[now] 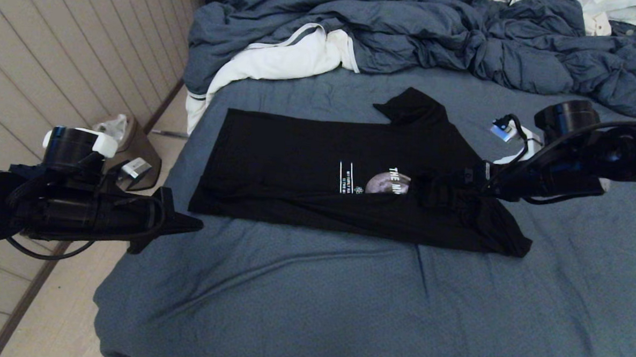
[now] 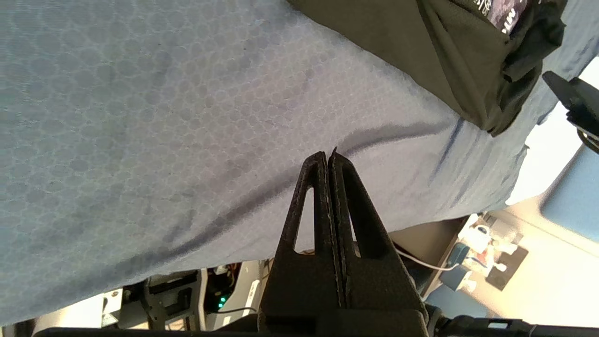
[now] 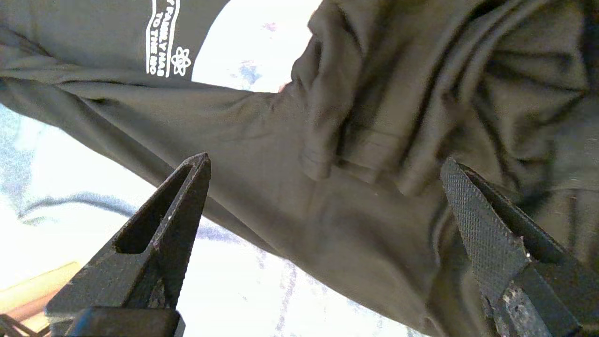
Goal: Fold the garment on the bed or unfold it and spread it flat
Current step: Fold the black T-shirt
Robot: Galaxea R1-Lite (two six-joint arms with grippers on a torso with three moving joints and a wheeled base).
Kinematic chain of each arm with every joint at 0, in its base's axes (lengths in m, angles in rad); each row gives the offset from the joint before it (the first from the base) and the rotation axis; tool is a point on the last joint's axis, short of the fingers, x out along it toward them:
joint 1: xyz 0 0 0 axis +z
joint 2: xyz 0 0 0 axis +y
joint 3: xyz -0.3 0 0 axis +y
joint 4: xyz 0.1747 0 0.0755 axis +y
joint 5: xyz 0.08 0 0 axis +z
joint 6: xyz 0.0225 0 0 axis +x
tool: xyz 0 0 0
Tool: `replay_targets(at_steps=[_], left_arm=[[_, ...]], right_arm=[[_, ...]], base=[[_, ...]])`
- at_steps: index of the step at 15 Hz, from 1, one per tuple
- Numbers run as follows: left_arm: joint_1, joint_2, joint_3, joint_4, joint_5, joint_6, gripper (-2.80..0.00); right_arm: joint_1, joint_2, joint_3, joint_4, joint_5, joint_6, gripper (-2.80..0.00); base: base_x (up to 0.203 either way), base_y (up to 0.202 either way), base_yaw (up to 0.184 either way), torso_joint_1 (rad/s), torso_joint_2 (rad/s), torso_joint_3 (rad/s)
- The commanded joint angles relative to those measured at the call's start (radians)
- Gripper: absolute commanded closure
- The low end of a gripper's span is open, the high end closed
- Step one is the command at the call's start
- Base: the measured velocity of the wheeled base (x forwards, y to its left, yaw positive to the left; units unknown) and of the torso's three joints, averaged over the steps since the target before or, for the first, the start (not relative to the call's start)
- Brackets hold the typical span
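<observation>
While sprawled half-folded on the blue-grey sheeted bed (image 1: 312, 307), black moon-print T-shirt (image 1: 297, 161) looks rumpled near the collar. Right hand (image 3: 323, 196) spread wide over it. Left hand (image 2: 329, 161) pressed together, off the bed's edge.

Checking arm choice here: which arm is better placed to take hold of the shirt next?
The right. Its claw is open directly over the bunched black T-shirt near the print. The left claw is shut, off the shirt at the bed edge.

Head view high above the bed (image 1: 312, 307), wrist views close, all sharing the garment (image 1: 308, 167)
</observation>
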Motion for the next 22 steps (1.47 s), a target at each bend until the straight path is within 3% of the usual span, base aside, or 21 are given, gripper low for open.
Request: replay_targets(at_steps=[1, 4, 5, 11, 13, 17, 22], left_arm=[[0.0, 0.001, 0.001, -0.001, -0.003, -0.004, 0.0], [0.001, 0.0, 0.001, -0.001, -0.003, -0.004, 0.0], [0.001, 0.0, 0.002, -0.001, -0.003, -0.004, 0.0], [0.001, 0.004, 0.002, -0.001, -0.005, -0.004, 0.0], [0.0, 0.01, 0.002, -0.001, -0.005, -0.004, 0.0], [0.0, 0.012, 0.01, -0.001, -0.006, -0.004, 0.0], [-0.002, 0.015, 0.012, -0.001, -0.007, -0.004, 0.0]], right_arm=[[0.0, 0.007, -0.001, 0.001, 0.002, -0.001, -2.8], [0.0, 0.007, 0.011, -0.002, 0.003, -0.01, -2.8], [0.0, 0.007, 0.015, -0.002, 0.002, -0.011, 0.0], [-0.001, -0.016, 0.039, 0.001, 0.007, -0.064, 0.0], [-0.003, -0.021, 0.06, 0.007, 0.005, -0.122, 0.0], [-0.003, -0.022, 0.085, 0.01, 0.002, -0.165, 0.0], [-0.008, -0.011, 0.085, 0.117, 0.0, -0.295, 0.0]], base=[[0.0, 0.0, 0.0, 0.0, 0.0, 0.0], [0.0, 0.0, 0.0, 0.0, 0.0, 0.0], [0.0, 0.0, 0.0, 0.0, 0.0, 0.0], [0.0, 0.0, 0.0, 0.0, 0.0, 0.0], [0.0, 0.0, 0.0, 0.0, 0.0, 0.0], [0.0, 0.0, 0.0, 0.0, 0.0, 0.0], [0.0, 0.0, 0.0, 0.0, 0.0, 0.0]])
